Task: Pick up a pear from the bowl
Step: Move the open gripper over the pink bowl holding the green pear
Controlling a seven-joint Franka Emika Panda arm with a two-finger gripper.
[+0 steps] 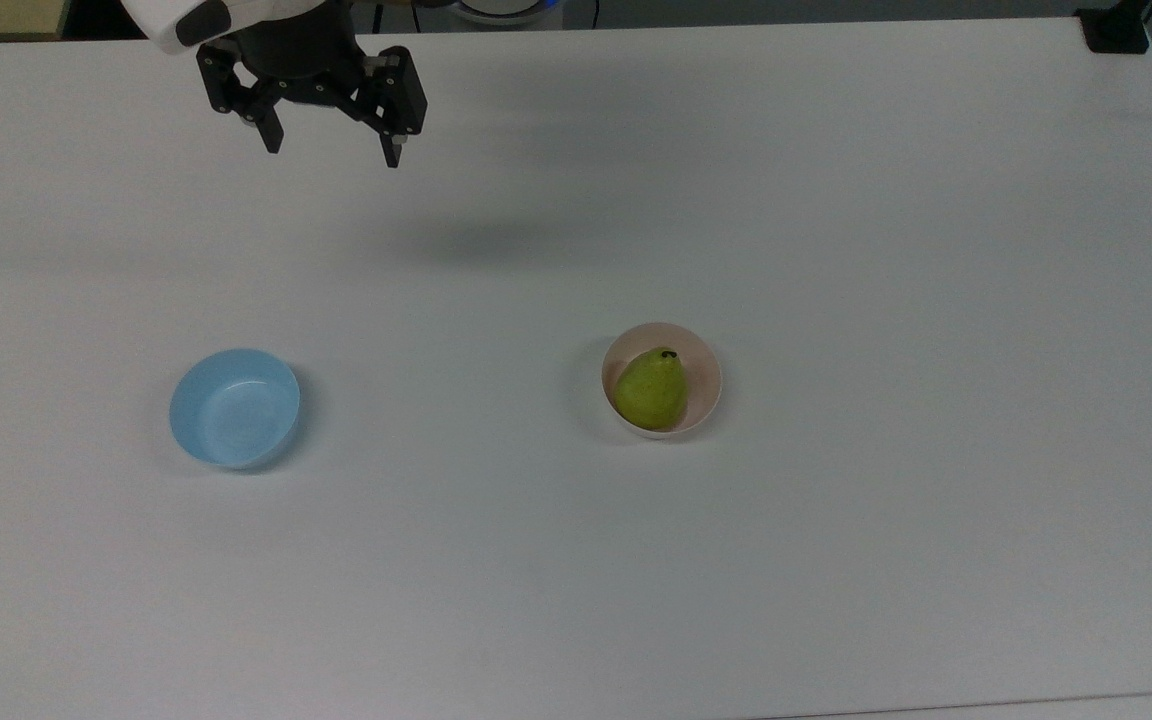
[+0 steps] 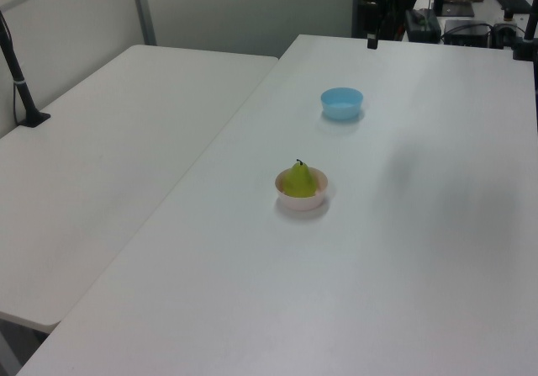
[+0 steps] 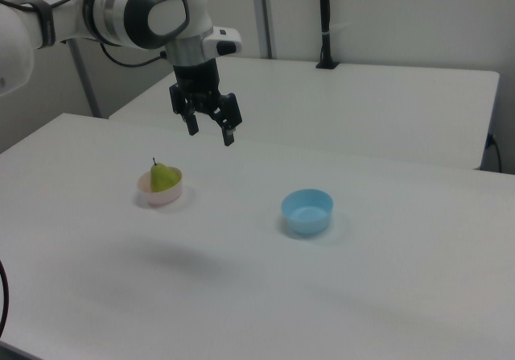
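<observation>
The pear (image 1: 652,388) sits in the pale pink bowl (image 1: 701,390), stem end up, on the white table (image 1: 836,250); the gripper (image 1: 333,150) hangs well apart from it, above the table's far left part in the top view, its two black fingers spread open with nothing between them. The right view shows what the top view cuts off: the white and grey arm (image 3: 137,10) reaching in from the right view's left, with the gripper (image 3: 211,134) clearly raised off the surface, above and to the right view's right of the pear (image 3: 164,176) and bowl (image 3: 159,194). The left view shows the pear (image 2: 298,179) standing upright in the bowl (image 2: 301,199), and beyond it the light blue bowl (image 2: 341,103), empty, nearer the far end of the table. In the top view the light blue bowl (image 1: 234,407) lies to the left of the pink one, well apart. A soft shadow (image 1: 481,240) falls on the table. A second white table (image 2: 101,166) adjoins on the left view's left, with a black post (image 2: 18,73) standing on it before a pale wall, and dark equipment (image 2: 445,14) at the far end.
</observation>
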